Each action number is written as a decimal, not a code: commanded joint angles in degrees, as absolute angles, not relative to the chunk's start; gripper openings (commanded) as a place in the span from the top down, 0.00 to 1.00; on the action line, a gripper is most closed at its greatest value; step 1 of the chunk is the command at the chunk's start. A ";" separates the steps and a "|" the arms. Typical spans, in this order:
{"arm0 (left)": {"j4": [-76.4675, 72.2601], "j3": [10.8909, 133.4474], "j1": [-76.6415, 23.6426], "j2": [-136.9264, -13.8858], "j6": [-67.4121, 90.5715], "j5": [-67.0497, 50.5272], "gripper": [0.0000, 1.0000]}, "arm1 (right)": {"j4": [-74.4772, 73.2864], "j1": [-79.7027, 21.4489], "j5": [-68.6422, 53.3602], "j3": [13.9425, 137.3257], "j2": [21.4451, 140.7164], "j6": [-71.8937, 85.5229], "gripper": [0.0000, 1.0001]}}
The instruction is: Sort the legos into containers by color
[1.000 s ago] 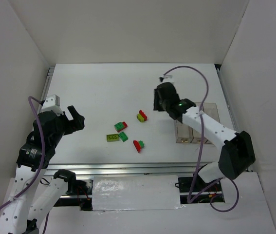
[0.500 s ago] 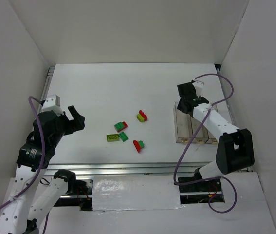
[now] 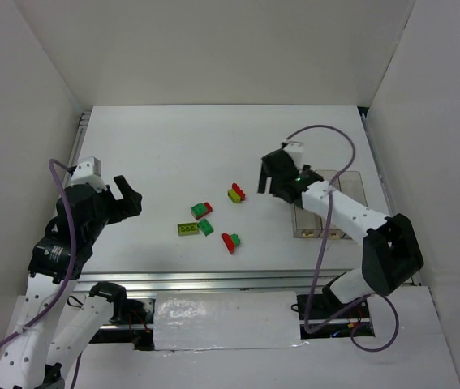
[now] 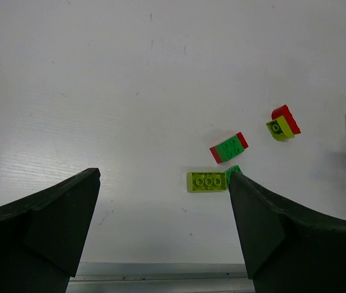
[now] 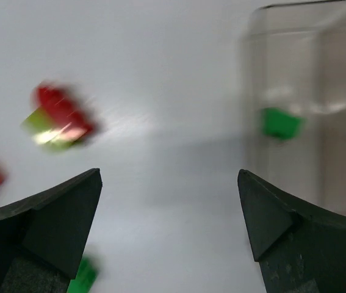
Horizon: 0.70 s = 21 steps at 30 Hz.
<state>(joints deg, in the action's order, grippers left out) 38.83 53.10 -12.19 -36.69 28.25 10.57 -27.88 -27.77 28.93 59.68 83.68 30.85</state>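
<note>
Legos [image 3: 209,217]: loose cluster mid-table [image 3: 173,146]; one green brick [image 5: 281,122] inside containers [image 3: 353,188] by the right edge. Your left gripper [image 4: 163,176] and right gripper [image 5: 169,180]: jaws spread wide, holding nothing.

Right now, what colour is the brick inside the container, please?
The brick is green; right wrist view shows it best.

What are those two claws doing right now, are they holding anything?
Left gripper: open, holding nothing.
Right gripper: open, holding nothing.
</note>
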 commanded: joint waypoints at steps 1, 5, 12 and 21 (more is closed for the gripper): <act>36.30 53.26 -12.30 -37.18 26.81 10.46 0.00 | -26.56 -39.61 23.60 60.82 80.86 30.85 0.00; 36.39 53.09 -12.30 -37.53 26.98 10.55 0.00 | -23.22 -48.06 18.11 57.93 83.13 31.55 0.00; 36.48 53.17 -12.30 -37.97 27.07 10.72 0.01 | -21.27 -54.84 15.29 58.45 93.15 27.69 0.02; 36.48 53.17 -12.39 -38.23 27.07 10.72 0.01 | -18.81 -56.07 11.26 56.43 95.54 26.98 0.23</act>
